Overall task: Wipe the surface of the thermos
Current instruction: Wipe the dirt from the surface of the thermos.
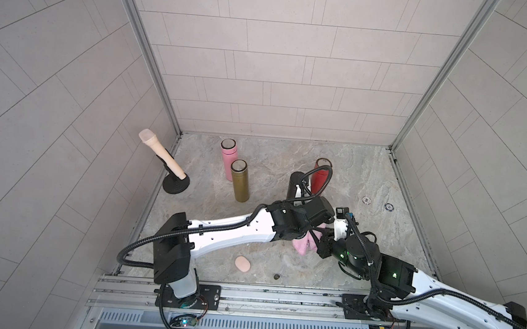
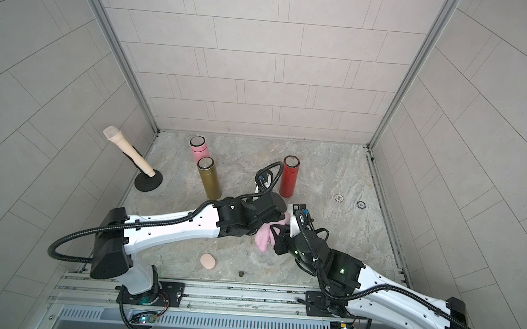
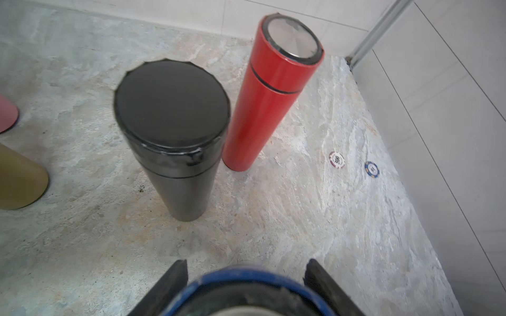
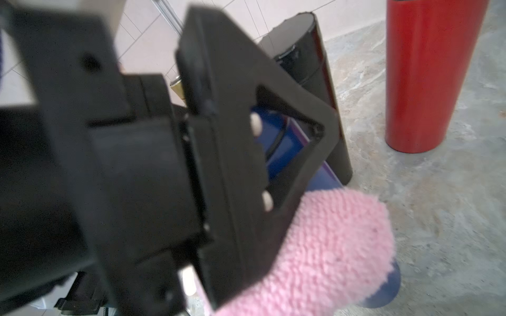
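Clamped round the upper body of the blue thermos (image 4: 282,145) with the left end effector (image 3: 246,266); pinched shut on a fold of pink cloth (image 4: 315,246) with the right end effector (image 1: 319,238). Pressing that cloth to the thermos wall just below the left grip (cannot see the contact line itself behind the terry).

To wipe well: keep the left clamp firm, hold the thermos steady, drag the cloth down and around in overlapping strokes, and steer clear of the left fingers. Probably mid-wipe, with much wall left to cover.

In both top views, hidden beneath the left wrist near mid-bench, with the cloth at about five o'clock of it and the right end effector at about four. Farther out: black thermos (image 3: 175,142) at eleven o'clock, red thermos (image 3: 268,93) at twelve to one, both standing apart on the bench (image 1: 383,181).
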Motion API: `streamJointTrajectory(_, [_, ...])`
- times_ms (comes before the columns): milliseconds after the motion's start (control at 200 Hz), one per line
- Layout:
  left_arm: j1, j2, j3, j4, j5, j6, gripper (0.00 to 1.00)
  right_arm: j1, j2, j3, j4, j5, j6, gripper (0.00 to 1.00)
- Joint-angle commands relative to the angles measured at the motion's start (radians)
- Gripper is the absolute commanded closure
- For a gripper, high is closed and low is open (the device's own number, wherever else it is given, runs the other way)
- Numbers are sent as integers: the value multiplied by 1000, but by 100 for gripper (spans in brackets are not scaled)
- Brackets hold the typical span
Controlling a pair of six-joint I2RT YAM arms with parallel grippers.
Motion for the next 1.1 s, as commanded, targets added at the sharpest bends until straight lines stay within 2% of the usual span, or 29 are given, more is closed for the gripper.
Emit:
streamJointTrajectory(0, [34, -39, -21, 55, 126, 245, 100, -5, -103, -29, -282, 198, 95, 100])
streamJointTrajectory(70, [84, -50, -26, 55, 226, 348, 100, -34, -199, -72, -343, 244, 47, 100])
streamJointTrajectory(150, [136, -58, -13, 28, 328, 439, 100, -119, -257, -107, -362, 194, 36, 100])
streamJointTrajectory(235, [145, -91, -40, 71, 427, 570, 100, -260, -231, -149, -285, -9, 20, 100])
streamJointTrajectory(350, [146, -161, -154, 227, 588, 713, 100, -436, -117, -203, -71, -317, -6, 100])
streamJointTrajectory(420, [148, -189, -193, 287, 654, 764, 100, -498, -53, -211, 49, -437, -37, 100])
streamJointTrajectory(530, [148, -216, -252, 387, 751, 817, 100, -561, 43, -183, 131, -559, -93, 100])
streamJointTrajectory(746, [145, -209, -314, 494, 694, 854, 100, -585, 229, -83, 213, -808, -86, 100])
streamJointTrajectory(856, [140, -195, -345, 539, 633, 854, 100, -587, 232, -27, 257, -879, -58, 100])
streamJointTrajectory(1091, [132, -166, -358, 572, 621, 851, 100, -606, 201, 125, 225, -946, -30, 100])
